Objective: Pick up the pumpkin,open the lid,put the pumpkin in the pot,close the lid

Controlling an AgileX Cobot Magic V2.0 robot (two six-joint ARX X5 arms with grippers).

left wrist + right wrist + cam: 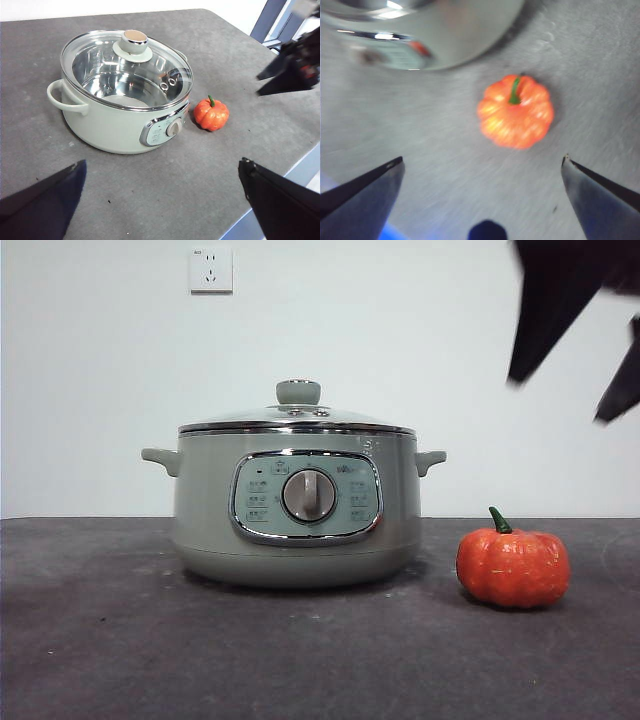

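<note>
The right gripper [482,165] hangs with jaws spread wide above the small ribbed orange pumpkin [516,112], which sits on the grey tabletop [445,165] ahead of them. It looks light and rigid; grip its ribbed flanks, not the stem.

The left gripper [162,175] waits, jaws parted.

Plain white wall [100,370] behind, evenly lit, no shadows of note. White wall socket [211,269] mounted high on it, left of centre. Dark grey desk [100,640] with a matte, slightly speckled surface; a faint curved mark near its right edge. Left wrist view shows the desk's rounded far corner and a blue-grey metal frame [272,22] beyond it.
</note>
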